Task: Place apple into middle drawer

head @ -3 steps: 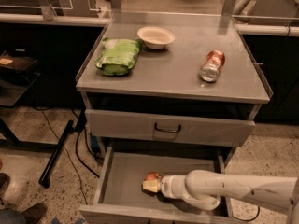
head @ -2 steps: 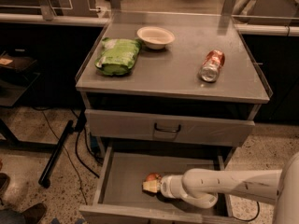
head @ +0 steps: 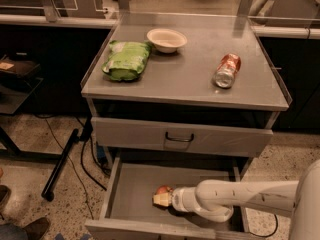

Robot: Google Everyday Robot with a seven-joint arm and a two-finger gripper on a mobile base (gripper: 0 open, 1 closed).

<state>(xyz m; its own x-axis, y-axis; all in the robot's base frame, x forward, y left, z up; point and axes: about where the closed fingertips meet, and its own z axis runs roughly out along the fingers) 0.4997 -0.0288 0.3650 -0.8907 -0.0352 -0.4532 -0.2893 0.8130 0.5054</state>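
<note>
The middle drawer (head: 132, 191) is pulled open at the bottom of the grey cabinet, its flat grey floor showing. My white arm reaches into it from the right. My gripper (head: 161, 199) is low over the drawer floor near the middle, shut on the red-orange apple (head: 162, 190). Only the top of the apple shows above the gripper's tip. I cannot tell whether the apple touches the floor.
On the cabinet top lie a white bowl (head: 166, 39), a green bag (head: 125, 60) and a red-and-silver soda can (head: 227, 70) on its side. A closed drawer front with a black loop handle (head: 179, 137) sits above the open drawer. A black pole (head: 62, 161) and cables lie on the floor at left.
My arm has shifted a little at the right edge of the picture, but its gripper has stayed in about the same place inside the drawer. The apple stays at the gripper's tip in almost the same spot.
</note>
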